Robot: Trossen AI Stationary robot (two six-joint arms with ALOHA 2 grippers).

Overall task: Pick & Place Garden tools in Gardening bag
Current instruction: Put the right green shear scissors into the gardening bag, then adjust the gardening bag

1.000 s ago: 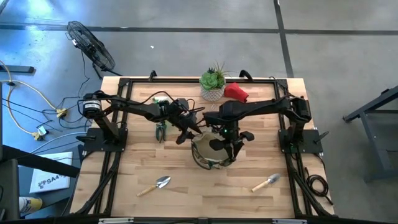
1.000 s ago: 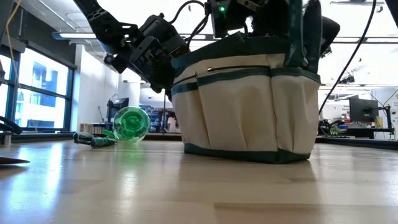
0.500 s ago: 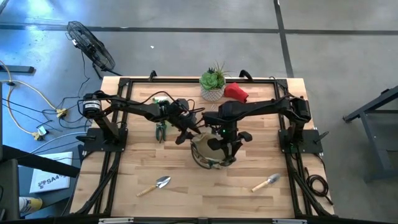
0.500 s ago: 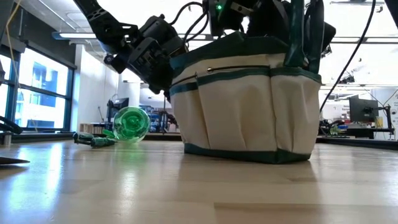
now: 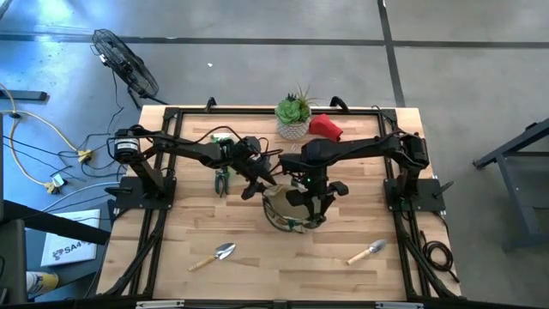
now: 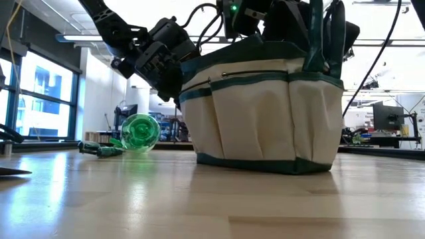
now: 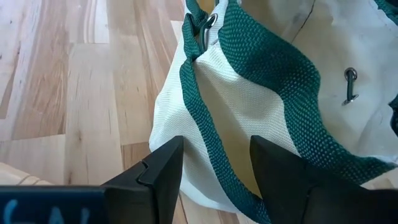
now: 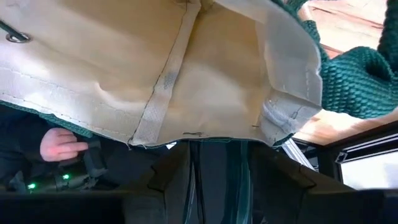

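The gardening bag (image 5: 276, 221) (image 6: 265, 119) stands on its base mid-table, tan with a dark green rim. My left gripper (image 5: 257, 187) (image 7: 214, 177) is at the bag's left edge, part open. My right gripper (image 5: 307, 199) (image 8: 217, 183) points down into the bag's mouth, fingers apart, with a dark, green-edged thing (image 8: 217, 165) between them. Lying on the table are a green spray bottle (image 6: 139, 131), dark pruners (image 5: 221, 180) and two trowels (image 5: 214, 255) (image 5: 367, 251). A red soft item (image 5: 326, 127) lies at the far edge. My left gripper holds its two fingers apart at the bag's upper left edge, where a narrow green strap (image 7: 208, 134) runs down the cream wall. The fingers come from the table's left, slanting down. The bag stays upright with its base on the table. My right gripper may touch the dark thing between its fingers; I cannot tell.
A green spiky plant in a white pot (image 5: 293, 113) stands at the far edge beside the red item. Black frame rails (image 5: 163, 215) run along the table's left and right sides. Bare wood lies between the two trowels near the front edge.
My right gripper has rolled a little about its own line while staying over the bag's mouth. The bag's rim on that side has shifted slightly. The left gripper has stayed part open.
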